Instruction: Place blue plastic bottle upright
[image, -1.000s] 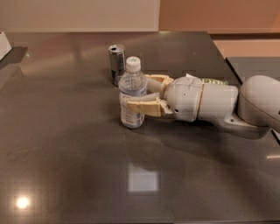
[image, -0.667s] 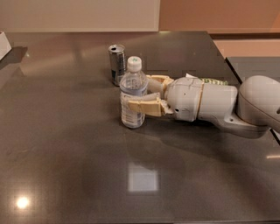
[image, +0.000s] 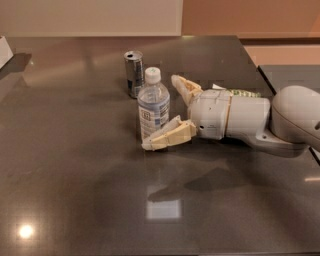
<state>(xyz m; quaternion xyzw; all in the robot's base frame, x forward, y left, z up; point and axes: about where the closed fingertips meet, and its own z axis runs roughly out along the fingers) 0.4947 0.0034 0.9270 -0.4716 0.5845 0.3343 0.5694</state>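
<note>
The blue plastic bottle stands upright on the dark table, white cap on top and label facing me. My gripper reaches in from the right and is open. Its near finger lies low at the bottle's front right, by the base. Its far finger is spread away behind and right of the bottle. The bottle stands at the mouth of the jaws, and neither finger presses on it.
A silver metal can stands upright just behind and left of the bottle. My white arm lies across the table's right side. A white object sits at the far left edge. A second surface lies to the right.
The fingers were closed on the bottle's sides before; now they have spread apart and let go. The bottle stays upright in the same spot.
</note>
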